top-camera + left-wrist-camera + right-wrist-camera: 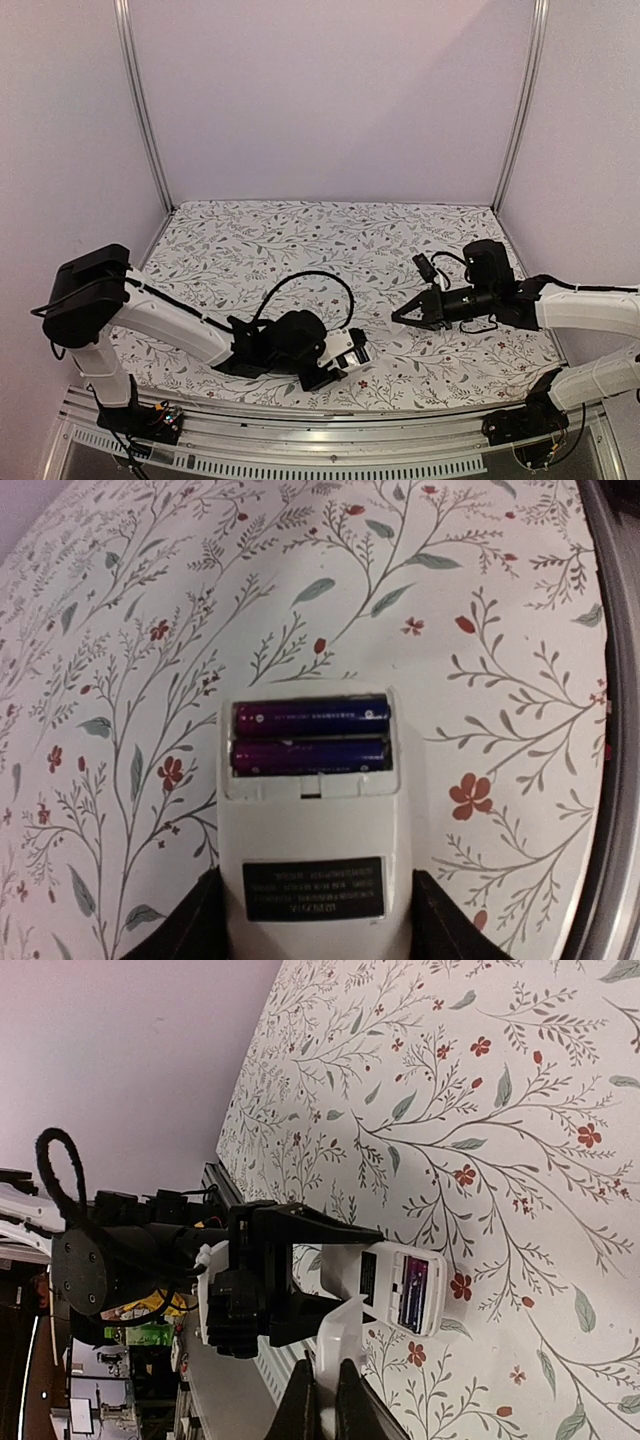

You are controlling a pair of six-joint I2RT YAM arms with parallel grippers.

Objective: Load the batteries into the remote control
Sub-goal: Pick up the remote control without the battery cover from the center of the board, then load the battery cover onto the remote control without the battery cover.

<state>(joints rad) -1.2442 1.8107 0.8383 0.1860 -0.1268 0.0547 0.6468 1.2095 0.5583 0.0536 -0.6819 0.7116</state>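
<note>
Remote control (312, 850), back up, gripped by left hand (315, 920); both batteries (310, 738) lay seated inside it. Right hand (327, 1405) stood closed. Loading appeared complete.

The bench (300, 230) is covered in a leaf-and-flower print and is enclosed by plain pale walls (330, 90) and two metal posts (145, 110).

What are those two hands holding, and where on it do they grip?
Left hand: the remote control, clamped across its label end, batteries showing. Right hand: seemingly a thin white piece, pinched by one edge.
</note>
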